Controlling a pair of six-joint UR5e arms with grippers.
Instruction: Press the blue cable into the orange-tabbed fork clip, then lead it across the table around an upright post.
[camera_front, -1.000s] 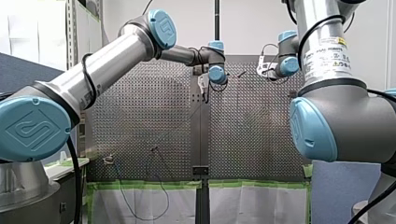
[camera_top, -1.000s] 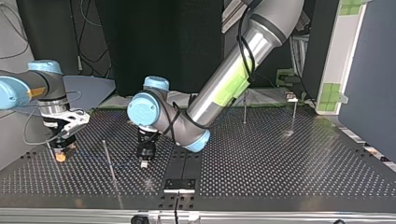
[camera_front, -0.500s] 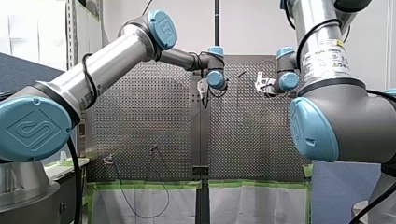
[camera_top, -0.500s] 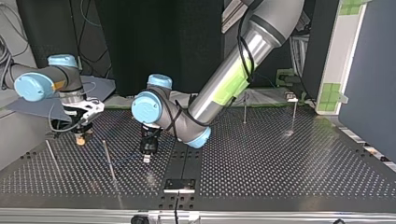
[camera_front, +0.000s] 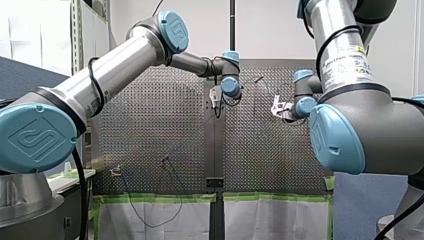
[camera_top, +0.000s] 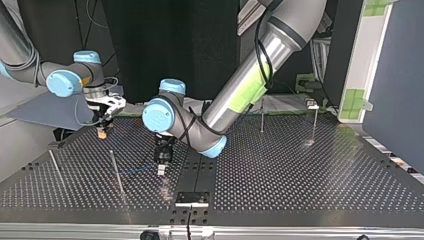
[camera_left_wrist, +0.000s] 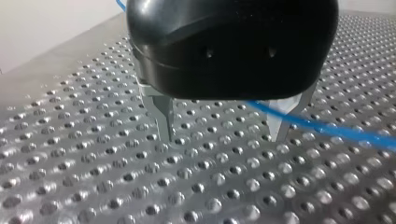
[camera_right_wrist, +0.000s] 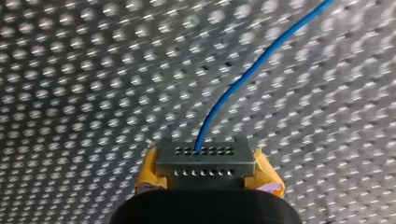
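Over the table (camera_front: 150, 130) in the front view, my left gripper (camera_front: 216, 100) hung near the middle seam. My right gripper (camera_front: 276, 110) stood apart from it toward the view's right. Neither the cable (camera_left_wrist: 336, 131) nor how the fingers stood showed from there.

Across the table, the top view had my right gripper near the far left corner, yellow at its tip, and my left gripper low over the table near the middle. A post (camera_top: 116, 170) stood between them, nearer the camera, with others farther off. The clip I could not make out.

Along the left wrist view, the metal fingers (camera_left_wrist: 161, 119) were spread, gripping nothing. The cable ran from under the black body, past one finger and away over the holes; whether it touched that finger I could not tell.

Along the right wrist view, the yellow pads (camera_right_wrist: 266, 175) gripped a dark block with the cable's end in it, and the cable curved away over the table.

The wrist views showed the cable plainly, and the top view showed the posts. With the left fingers spread, I judged that nothing guided the cable. A pull from my right arm could drag it clear of them or lay it on the wrong side of the post.
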